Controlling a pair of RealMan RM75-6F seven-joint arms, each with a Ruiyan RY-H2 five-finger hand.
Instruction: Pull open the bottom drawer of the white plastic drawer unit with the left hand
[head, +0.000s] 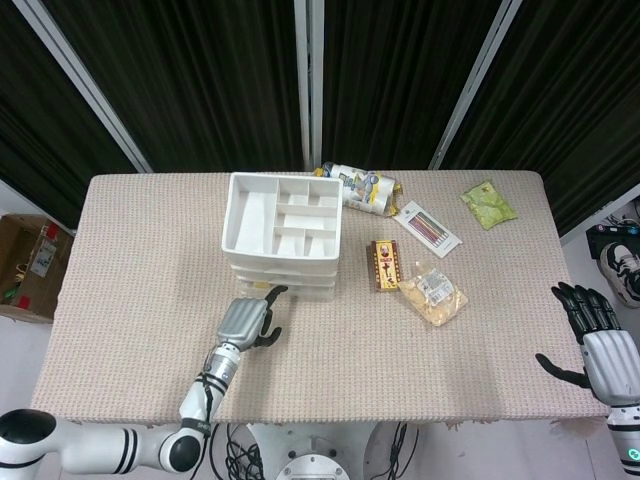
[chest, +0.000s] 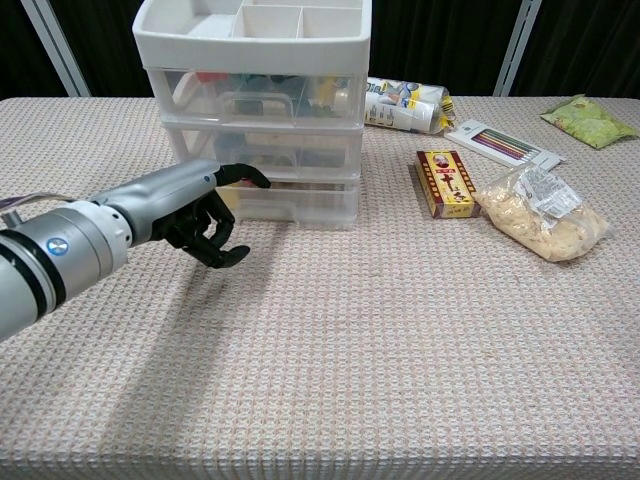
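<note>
The white plastic drawer unit (head: 283, 235) (chest: 260, 110) stands at the table's back centre, with three clear-fronted drawers. Its bottom drawer (chest: 300, 200) sticks out slightly past the two above it. My left hand (head: 248, 320) (chest: 200, 205) hovers just in front of the bottom drawer's left part, holding nothing. One finger stretches toward the top edge of that drawer front and the others curl loosely downward. Whether the fingertip touches the drawer is unclear. My right hand (head: 595, 335) hangs open off the table's right edge, seen only in the head view.
To the right of the unit lie a red-and-yellow box (chest: 445, 183), a bag of pale snacks (chest: 540, 215), a pack of coloured pencils (chest: 500, 143), a printed packet (chest: 405, 103) and a green packet (chest: 585, 120). A cardboard box (head: 28, 265) sits on the floor at the left.
</note>
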